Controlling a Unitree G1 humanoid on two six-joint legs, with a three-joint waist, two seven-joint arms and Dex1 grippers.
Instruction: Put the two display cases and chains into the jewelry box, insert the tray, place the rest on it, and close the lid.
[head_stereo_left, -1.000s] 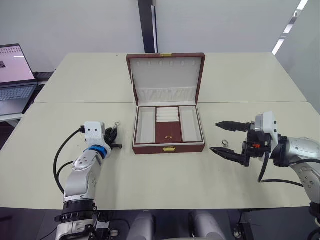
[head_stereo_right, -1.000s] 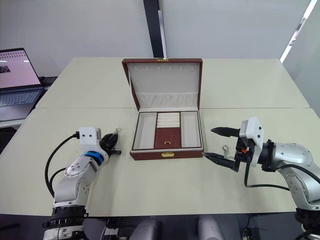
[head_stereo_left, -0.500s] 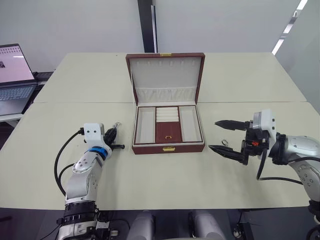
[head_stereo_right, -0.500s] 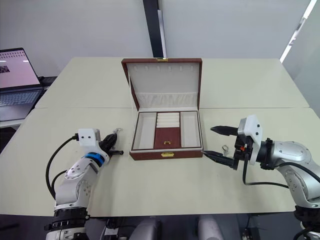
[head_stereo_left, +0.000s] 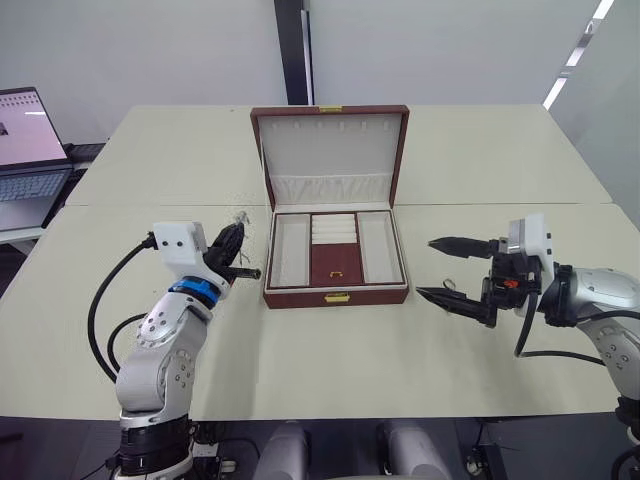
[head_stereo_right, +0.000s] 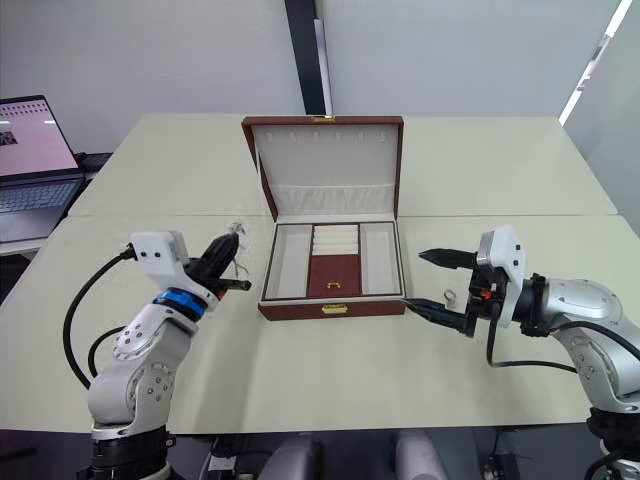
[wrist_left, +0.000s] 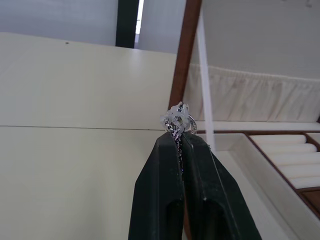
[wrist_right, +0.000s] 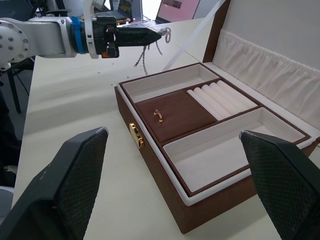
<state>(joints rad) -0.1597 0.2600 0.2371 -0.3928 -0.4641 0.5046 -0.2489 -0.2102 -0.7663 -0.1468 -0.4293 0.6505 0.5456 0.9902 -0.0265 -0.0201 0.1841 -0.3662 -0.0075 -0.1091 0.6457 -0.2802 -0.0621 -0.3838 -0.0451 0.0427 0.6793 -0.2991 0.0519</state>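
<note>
The jewelry box stands mid-table with its lid upright and open. The tray sits inside it, cream sections around a brown panel with a gold pull. My left gripper hovers just left of the box, raised off the table and shut on a thin silver chain that dangles from its tips. My right gripper is open, well above the table right of the box. A small silver ringed chain lies on the table between its fingers. The display cases are out of view.
An open laptop sits at the far left edge on a separate table. A seam crosses the tabletop behind the box's base. Bare cream tabletop spreads in front of the box.
My left gripper has lifted off the table with the chain and swung up and right toward the box's left side. The right gripper has barely shifted.
</note>
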